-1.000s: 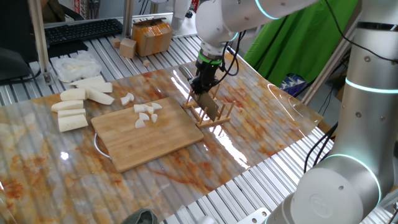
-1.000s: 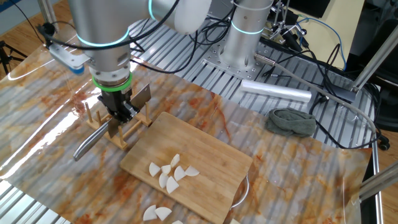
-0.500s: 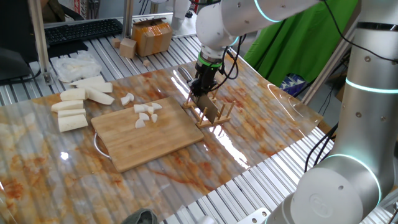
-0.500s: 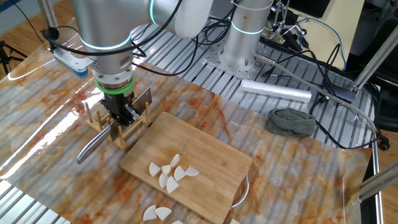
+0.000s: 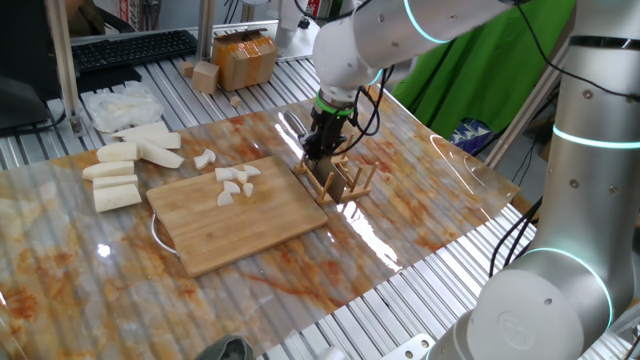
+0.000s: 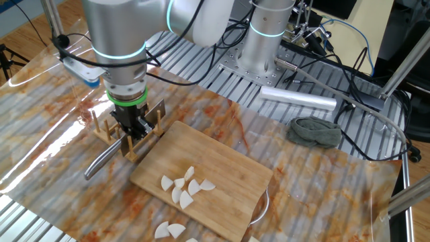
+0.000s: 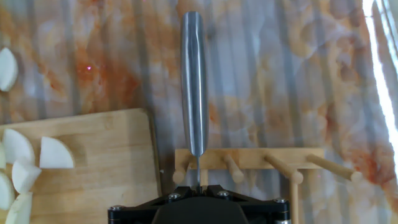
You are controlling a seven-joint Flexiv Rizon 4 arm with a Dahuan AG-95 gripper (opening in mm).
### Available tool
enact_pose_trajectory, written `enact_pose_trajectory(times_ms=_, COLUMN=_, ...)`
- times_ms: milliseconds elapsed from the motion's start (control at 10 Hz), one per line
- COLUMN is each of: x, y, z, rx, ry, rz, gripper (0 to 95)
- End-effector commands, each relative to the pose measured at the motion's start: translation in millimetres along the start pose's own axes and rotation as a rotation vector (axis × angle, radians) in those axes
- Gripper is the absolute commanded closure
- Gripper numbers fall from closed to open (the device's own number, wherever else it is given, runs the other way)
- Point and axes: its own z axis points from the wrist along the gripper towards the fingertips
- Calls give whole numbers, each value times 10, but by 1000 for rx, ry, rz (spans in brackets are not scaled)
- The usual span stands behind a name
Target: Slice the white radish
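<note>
On cutting board (image 6: pixel 222 176): white radish (image 6: pixel 183 186) (pale wedge chunks).

Knife (image 7: pixel 193 81) blade, perhaps within the rack (image 7: pixel 249 163), partly hidden behind the gripper (image 6: pixel 134 126).

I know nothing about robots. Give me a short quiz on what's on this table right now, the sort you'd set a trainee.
1. True or false: the white radish chunks lie on the wooden cutting board.
2. Multiple choice: what is the end effector shut on? A) a radish stick B) the knife C) the grey cloth
3. Fill in: the knife is being set into the wooden ______ beside the cutting board.

Key: 1 true; 2 B; 3 rack.
</note>
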Motion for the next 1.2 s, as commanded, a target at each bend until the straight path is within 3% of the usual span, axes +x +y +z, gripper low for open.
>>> enact_pose_trajectory(times_ms=100, x=-15, y=-7, z=34, rx=3, ry=3, rz=8, gripper=950)
enact_pose_trajectory(times_ms=200, x=-13, y=-8, z=22, rx=15, ry=13, rz=19, gripper=950)
enact_pose_trajectory(times_ms=500, x=-14, y=-7, z=13, rx=33, ry=10, rz=50, gripper=380)
enact_pose_trajectory(times_ms=1200, x=-17, y=-15, z=-89, rx=36, ry=18, rz=31, gripper=380)
